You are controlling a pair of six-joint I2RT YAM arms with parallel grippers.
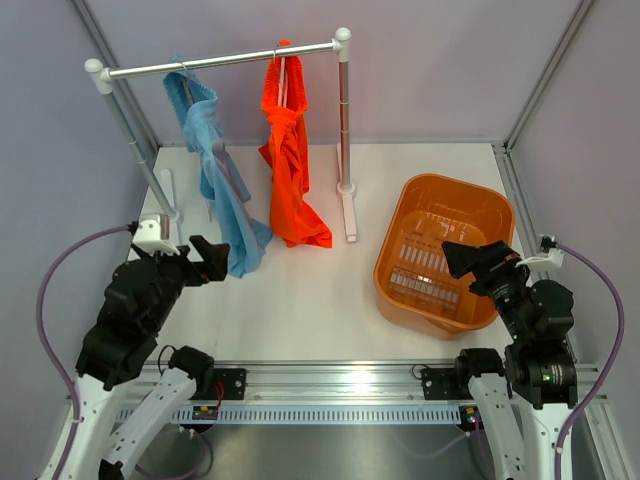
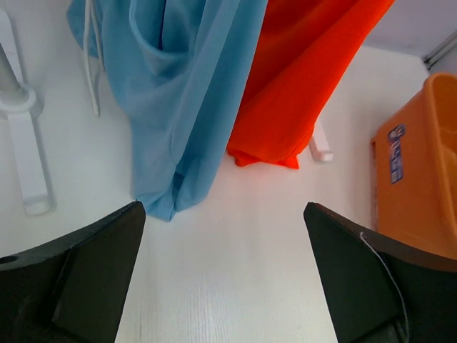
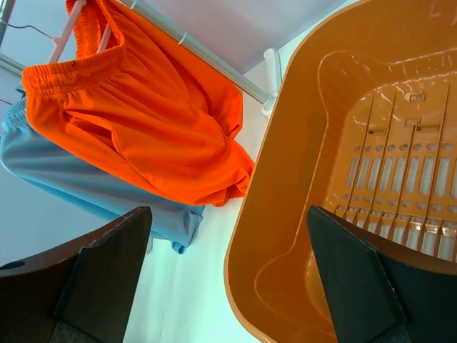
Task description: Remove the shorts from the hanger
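Your two task garments both hang on the silver metal rail with white corner joints (image 1: 230,60) at the far side of the white desk (image 1: 320,310). The light blue cloth shorts (image 1: 215,175) are on the left and the bright orange cloth shorts (image 1: 290,170) just to their right, and in the left wrist view the two fabrics overlap. Each garment droops long and limp, and its lower end reaches down to the desk surface. In the right wrist view you can see the orange pair's gathered waistband hung over a pale hanger (image 3: 63,37) with the rail running behind it. How the blue pair is fastened at the top is too small to make out. Your left end effector (image 1: 212,260) hangs high over the near-left part of the desk with its fingers spread wide and nothing between them. It points toward the bottom hem of the blue shorts, close to the cloth but apart from it. Your right end effector (image 1: 468,262) is also spread wide and carries nothing. It hovers above the orange slotted plastic basket (image 1: 452,183) on the right side of the desk, well apart from both garments. The basket sits just right of the rail's right upright post and its white foot (image 1: 350,215)
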